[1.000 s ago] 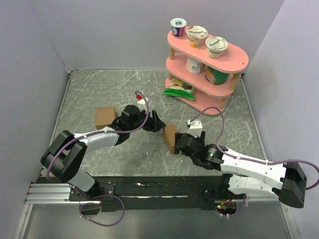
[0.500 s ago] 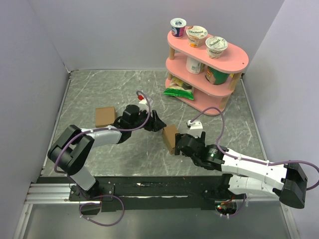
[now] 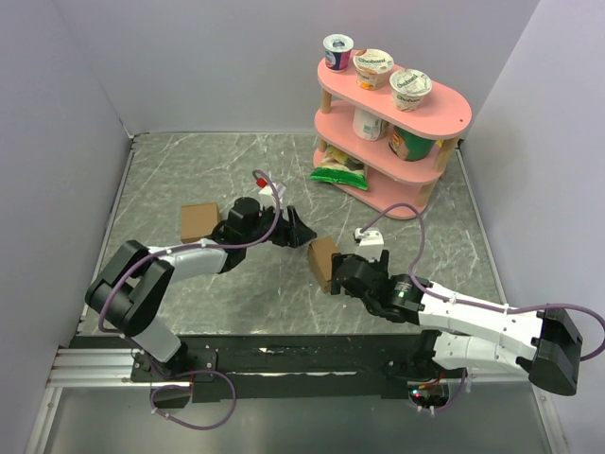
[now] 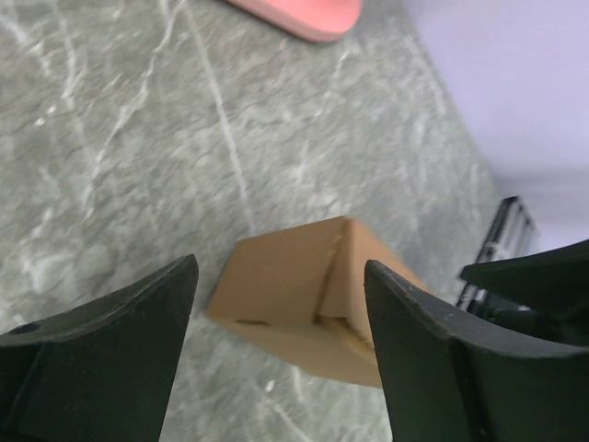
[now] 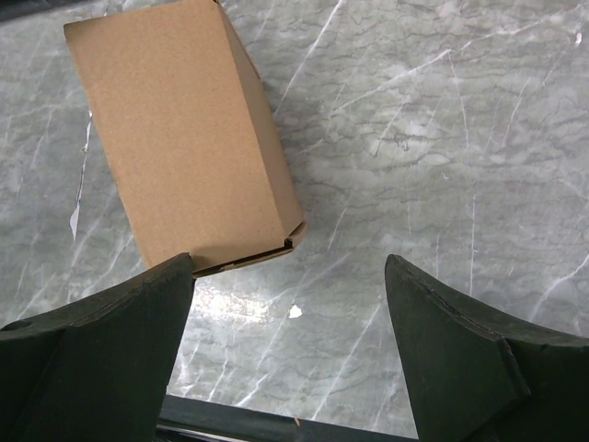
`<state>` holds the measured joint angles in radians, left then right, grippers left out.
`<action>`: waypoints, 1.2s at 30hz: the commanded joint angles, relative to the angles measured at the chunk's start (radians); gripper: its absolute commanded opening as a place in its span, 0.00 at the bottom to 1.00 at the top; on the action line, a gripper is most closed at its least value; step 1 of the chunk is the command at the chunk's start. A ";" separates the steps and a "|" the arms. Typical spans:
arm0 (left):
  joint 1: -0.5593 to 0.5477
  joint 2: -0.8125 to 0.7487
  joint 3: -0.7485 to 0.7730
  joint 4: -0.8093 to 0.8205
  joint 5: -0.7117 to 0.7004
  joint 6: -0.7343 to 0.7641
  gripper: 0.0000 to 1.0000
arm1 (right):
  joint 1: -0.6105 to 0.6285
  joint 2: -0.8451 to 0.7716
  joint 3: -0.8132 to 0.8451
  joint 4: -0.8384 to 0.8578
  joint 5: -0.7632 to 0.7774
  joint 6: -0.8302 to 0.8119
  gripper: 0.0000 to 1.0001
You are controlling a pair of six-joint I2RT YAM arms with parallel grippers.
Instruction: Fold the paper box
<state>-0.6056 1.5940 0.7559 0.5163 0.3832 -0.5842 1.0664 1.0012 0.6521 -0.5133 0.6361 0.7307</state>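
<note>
Far left of the pink shelf (image 3: 392,132): spare cardboard cube (image 3: 199,221), ignored. Then left gripper (image 3: 301,232), fingers (image 4: 110,322) spread, pinching nothing. Paper box (image 3: 323,263) down-left of the shelf, already carton-shaped, though probably one end flap left to tuck. Right gripper (image 5: 290,260) just beside it, fingers (image 5: 460,368) spread too.

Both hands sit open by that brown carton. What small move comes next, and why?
Probably the left hand should ease onto the paper box to press its end flap flush. Both hands are open and grip nothing; the box lies ahead between the left fingers, a flap seam gaping slightly, the right hand beside it.
</note>
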 commanded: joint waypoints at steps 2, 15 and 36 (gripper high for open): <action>0.001 -0.014 -0.012 0.142 0.075 -0.086 0.79 | -0.006 0.027 -0.014 -0.073 -0.004 -0.028 0.90; -0.002 0.095 -0.043 0.199 0.148 -0.103 0.49 | -0.005 0.031 -0.009 -0.079 -0.001 -0.033 0.90; -0.022 0.135 -0.102 0.215 0.120 -0.060 0.23 | -0.069 -0.064 -0.039 0.015 -0.088 -0.094 0.91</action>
<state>-0.6086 1.7103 0.6712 0.8154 0.5106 -0.6937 1.0248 1.0119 0.6224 -0.5510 0.5781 0.6643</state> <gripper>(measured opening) 0.263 0.909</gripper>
